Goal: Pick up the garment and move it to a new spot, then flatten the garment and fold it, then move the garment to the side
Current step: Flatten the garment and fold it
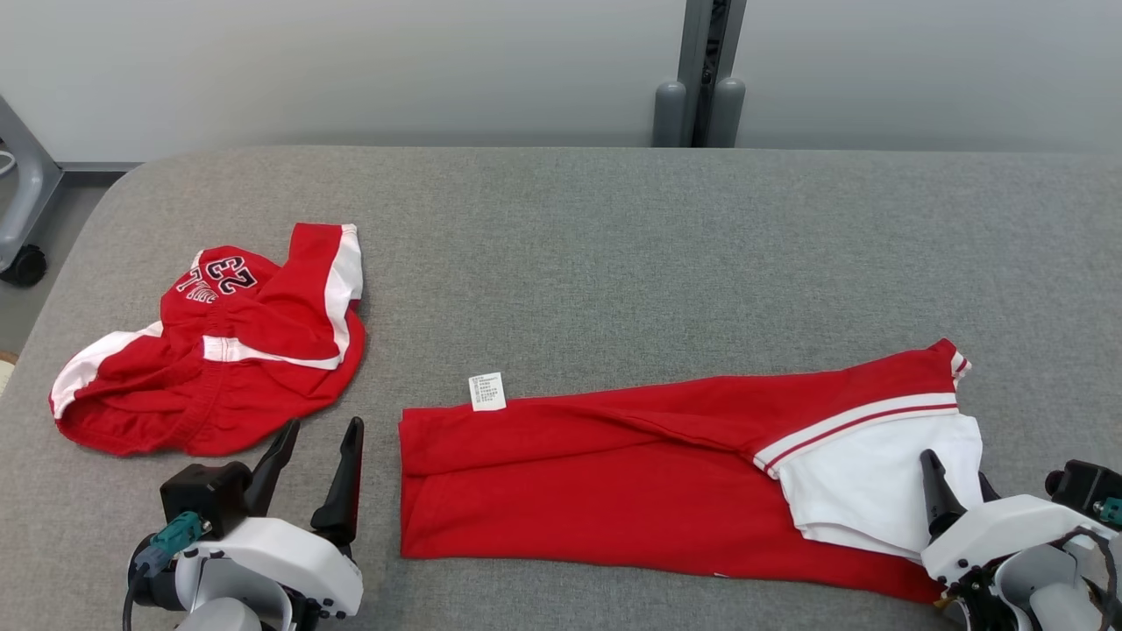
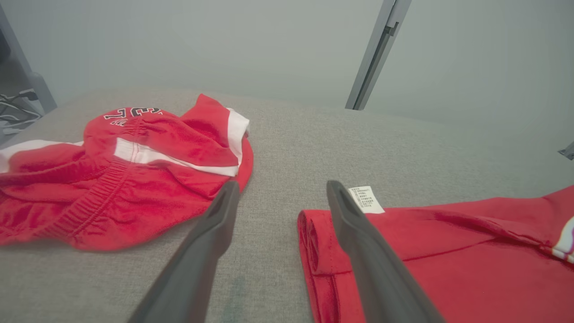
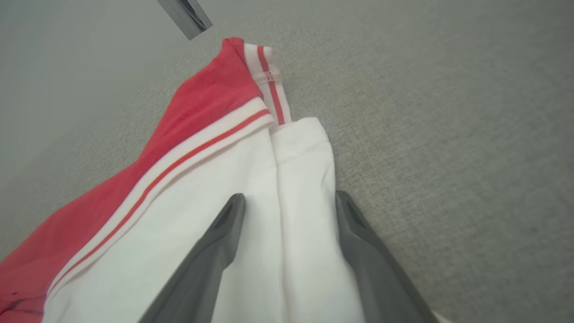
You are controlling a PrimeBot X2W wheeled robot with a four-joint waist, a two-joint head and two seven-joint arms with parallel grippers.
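The garment (image 1: 596, 473) is a red top with a white sleeve (image 1: 877, 473) and striped trim, folded into a long band across the front right of the grey table (image 1: 614, 263). A white care label (image 1: 487, 391) sticks out at its left end. My left gripper (image 1: 322, 425) stands open just left of that end; in the left wrist view its right finger (image 2: 358, 237) overlaps the folded hem (image 2: 314, 251). My right gripper (image 1: 955, 469) is open over the white sleeve (image 3: 188, 215), its fingers (image 3: 215, 260) straddling the sleeve's edge.
A second piece, crumpled red-and-white shorts (image 1: 219, 368) printed with 23, lies at the front left of the table, close to my left gripper. A grey post (image 1: 701, 79) stands behind the table. A wheeled frame (image 1: 22, 263) sits past the left edge.
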